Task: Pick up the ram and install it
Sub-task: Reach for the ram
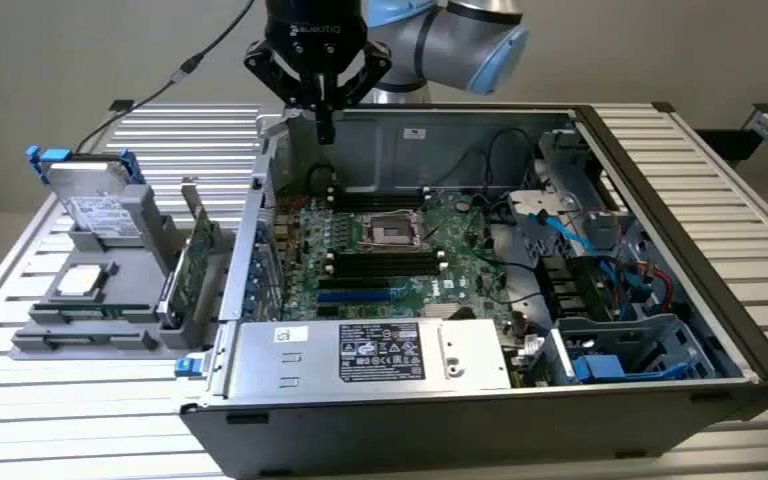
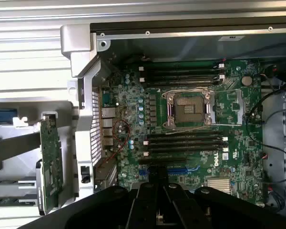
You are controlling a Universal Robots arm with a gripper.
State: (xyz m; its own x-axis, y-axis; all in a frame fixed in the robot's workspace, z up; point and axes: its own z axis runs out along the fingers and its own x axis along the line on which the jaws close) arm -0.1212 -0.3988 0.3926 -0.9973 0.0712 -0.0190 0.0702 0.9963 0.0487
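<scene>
So the pincer [image 1: 324,132] is hanging over the back corner of the open PC case [image 1: 704,330], on the exterior view's left side. Its black fingers are pinched narrow into a point, and I can't see anything between them.

The ram [image 1: 91,308] looks to be the thin green strip lying flat in the grey plastic holder [image 1: 51,345], well apart from the pincer. The holder sits outside the case on the ribbed aluminium surface [image 1: 37,410]. A boxy silver hard drive [image 1: 97,205] with blue clips also sits in the holder, and a taller green expansion card [image 1: 200,265] stands upright on edge.

Inside the case is a green motherboard [image 1: 411,250] with a square metal-framed CPU socket [image 1: 395,232] and long black memory slots [image 1: 384,262] in banks on both sides of it.

From the wrist cam the pincer [image 2: 158,177] sits above the motherboard [image 2: 133,119], with the slots [image 2: 186,143] clearly visible. The ram [image 2: 12,201] shows as a dark green sliver in the holder.
</scene>
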